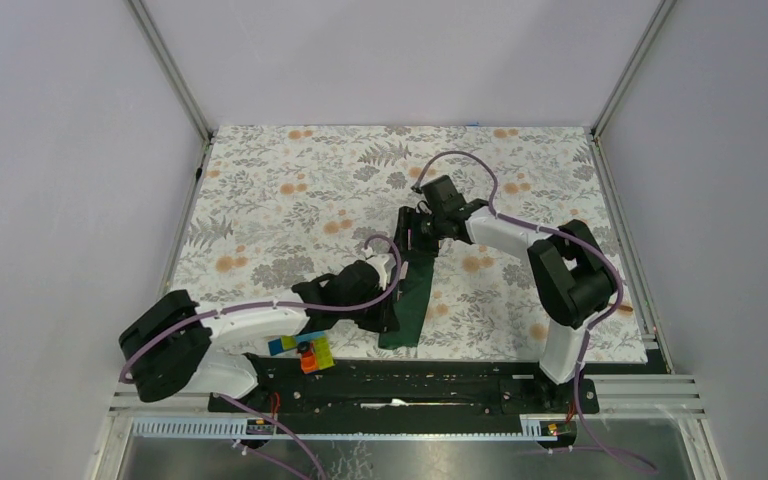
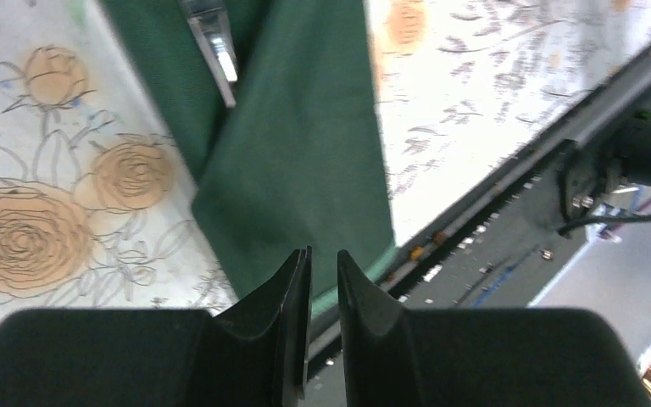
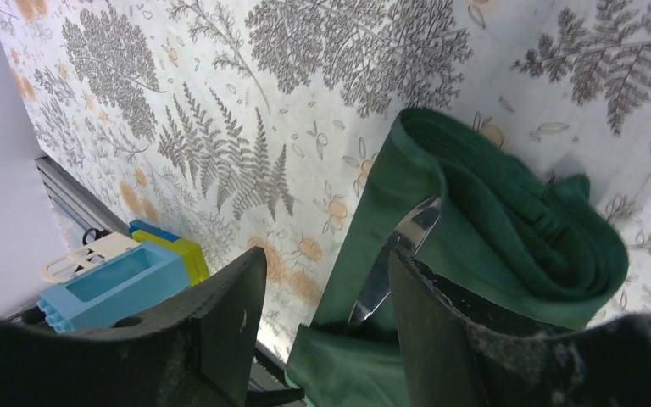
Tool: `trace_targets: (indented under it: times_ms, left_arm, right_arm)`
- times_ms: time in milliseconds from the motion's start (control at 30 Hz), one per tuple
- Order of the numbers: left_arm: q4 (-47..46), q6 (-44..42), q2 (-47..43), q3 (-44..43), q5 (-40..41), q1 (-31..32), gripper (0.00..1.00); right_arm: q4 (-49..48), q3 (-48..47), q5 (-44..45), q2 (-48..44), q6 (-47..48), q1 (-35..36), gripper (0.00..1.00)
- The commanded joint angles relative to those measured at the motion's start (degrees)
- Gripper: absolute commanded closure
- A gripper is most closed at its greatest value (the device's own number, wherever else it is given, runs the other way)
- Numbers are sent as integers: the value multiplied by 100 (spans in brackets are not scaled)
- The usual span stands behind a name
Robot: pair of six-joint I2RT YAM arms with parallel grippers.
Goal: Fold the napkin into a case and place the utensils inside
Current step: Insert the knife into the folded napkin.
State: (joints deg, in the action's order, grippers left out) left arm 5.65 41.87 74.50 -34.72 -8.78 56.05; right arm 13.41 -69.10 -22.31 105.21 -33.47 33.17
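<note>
The dark green napkin (image 1: 410,295) lies folded into a long narrow strip on the floral table covering (image 1: 290,190), between the two arms. The left gripper (image 2: 322,254) hovers over its near end, jaws almost together and nothing seen between them. The right gripper (image 3: 326,254) stands released, jaws spread around a silver utensil (image 3: 390,263) that is tucked into the far folds. Colourful plastic blocks (image 3: 119,280) sit near the table's front edge.
</note>
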Motion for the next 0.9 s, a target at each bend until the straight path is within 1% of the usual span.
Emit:
trace_targets:
  times_ms: [0, 100, 167, 233, 367, 500, 567, 767, 867]
  left_arm:
    - [-529, -113, 445, 200, 23, -180, 79]
    - [-547, -130, 659, 293, 41, -200, 80]
    - [-788, -74, 756, 405, -34, -200, 80]
    - [-913, -32, 826, 483, -69, -204, 80]
    - [-874, -54, 902, 466, -116, -201, 81]
    - [-800, -90, 839, 467, -99, -206, 81]
    - [-772, -91, 823, 451, -102, -208, 81]
    - [-671, -118, 720, 370, -112, -208, 82]
    - [-664, -117, 665, 374, -137, -209, 82]
  right_arm:
    - [-827, 175, -622, 297, 311, -258, 38]
    - [-996, 262, -744, 556, 474, -461, 38]
    - [-1263, 361, -895, 674, 622, -620, 38]
    - [-1589, 400, -1331, 826, 807, -767, 38]
    - [-1614, 206, -1981, 1199, 1144, -914, 37]
    - [-1607, 53, -2077, 1387, 1317, -975, 36]
    - [-1407, -160, -2007, 1429, 1433, -1016, 36]
    - [203, -938, -1554, 1054, 1473, -1054, 36]
    - [405, -745, -1577, 616, 1479, -1050, 35]
